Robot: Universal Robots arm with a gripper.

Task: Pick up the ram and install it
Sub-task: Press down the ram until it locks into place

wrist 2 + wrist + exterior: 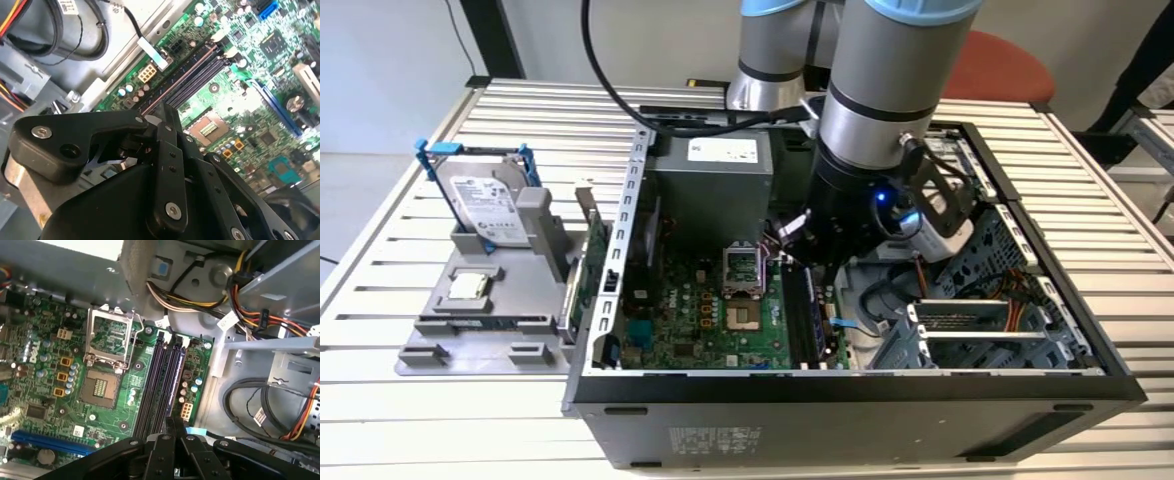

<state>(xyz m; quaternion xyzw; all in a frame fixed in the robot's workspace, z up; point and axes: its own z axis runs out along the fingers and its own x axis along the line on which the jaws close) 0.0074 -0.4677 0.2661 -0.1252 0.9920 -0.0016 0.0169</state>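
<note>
Ram [801,315] stands on edge near the exterior view's centre, directly under the closed, empty pincer [173,429], in a motherboard slot [152,385].

Gripper [172,427] body hides the ram's [176,385] far end.

Exterior view looks down from above; both wrist views closely share the motherboard [60,390]
</note>
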